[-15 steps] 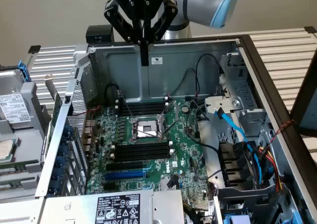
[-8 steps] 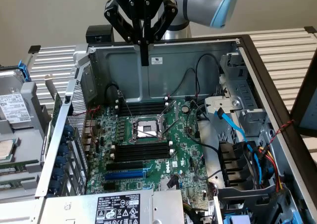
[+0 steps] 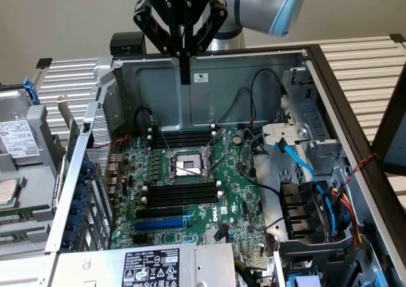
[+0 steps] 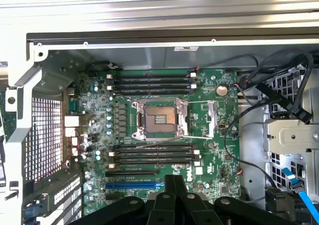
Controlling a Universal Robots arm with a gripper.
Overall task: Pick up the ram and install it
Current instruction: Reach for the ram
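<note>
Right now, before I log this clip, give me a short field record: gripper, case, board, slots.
gripper: shut, held above the board, touching nothing
case: open, with cables along the exterior view's right side
motherboard: green, lying flat in the case
processor socket: mid-board, bare, no cooler on it
black memory slots: one bank on each side of the socket, all look empty
blue slot: beside the nearer black bank, empty
work so far: no slot filled
</note>
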